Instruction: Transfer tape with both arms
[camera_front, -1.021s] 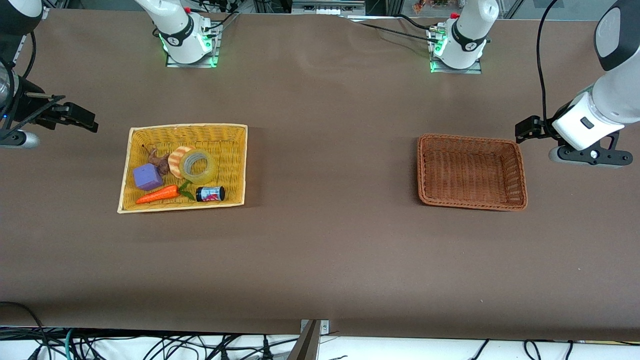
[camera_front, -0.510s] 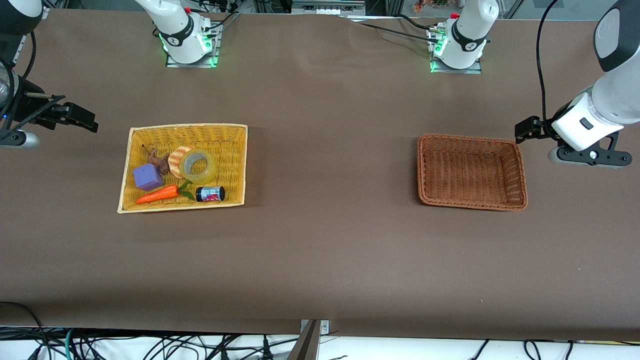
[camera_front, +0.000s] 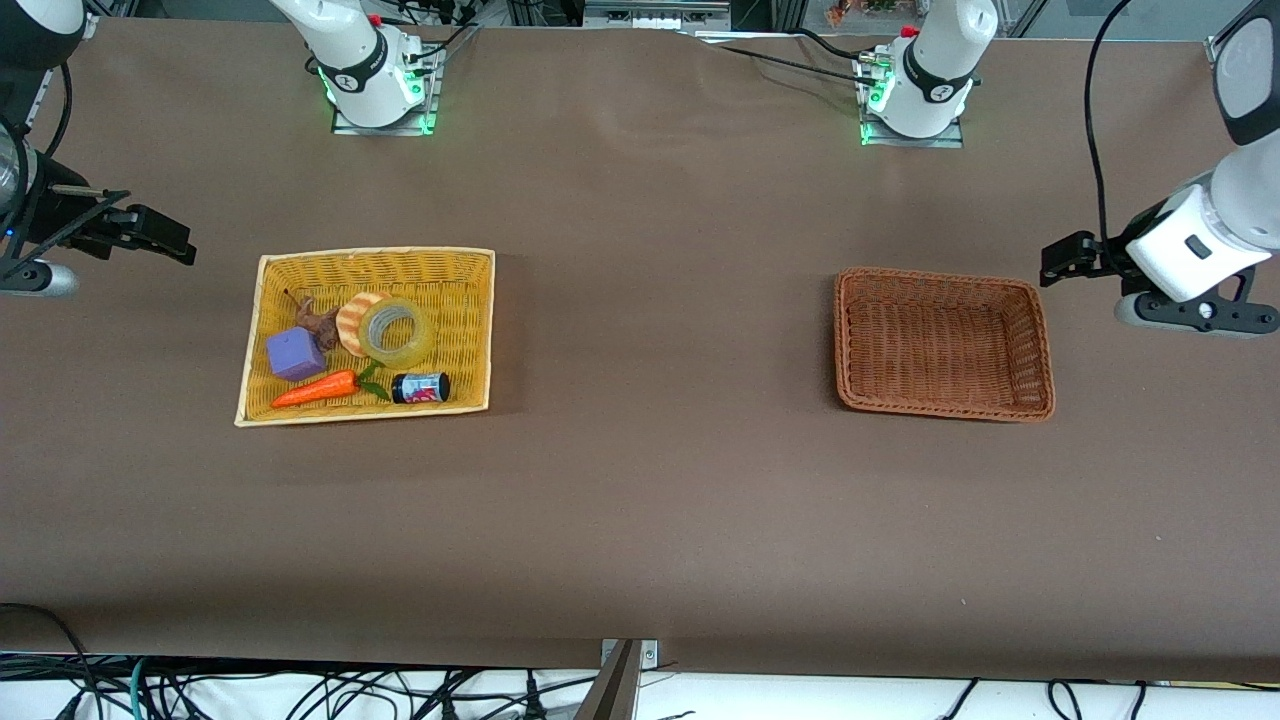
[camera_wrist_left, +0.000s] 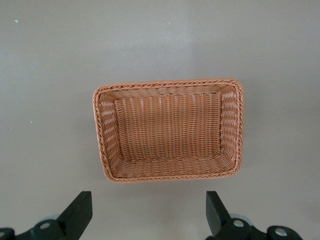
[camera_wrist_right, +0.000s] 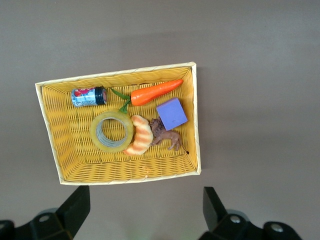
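Across the front view, the left gripper (camera_front: 1060, 258) has drifted slightly outward from the brown basket (camera_front: 1040, 340), while the right gripper (camera_front: 160, 235) waits beside the yellow basket (camera_front: 470, 330); nothing is grasped yet. Below the left wrist view's spread-apart fingers (camera_wrist_left: 80, 212) the brown basket lies empty. Under the right wrist's likewise released fingers (camera_wrist_right: 75, 205), the tape (camera_wrist_right: 111, 132) touches the croissant toy (camera_wrist_right: 140, 135).

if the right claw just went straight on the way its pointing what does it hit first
Probably the yellow basket: the right claw, open, looks straight at it in the right wrist view. The tape and croissant toy lie nearest that line; which it meets first is unclear.
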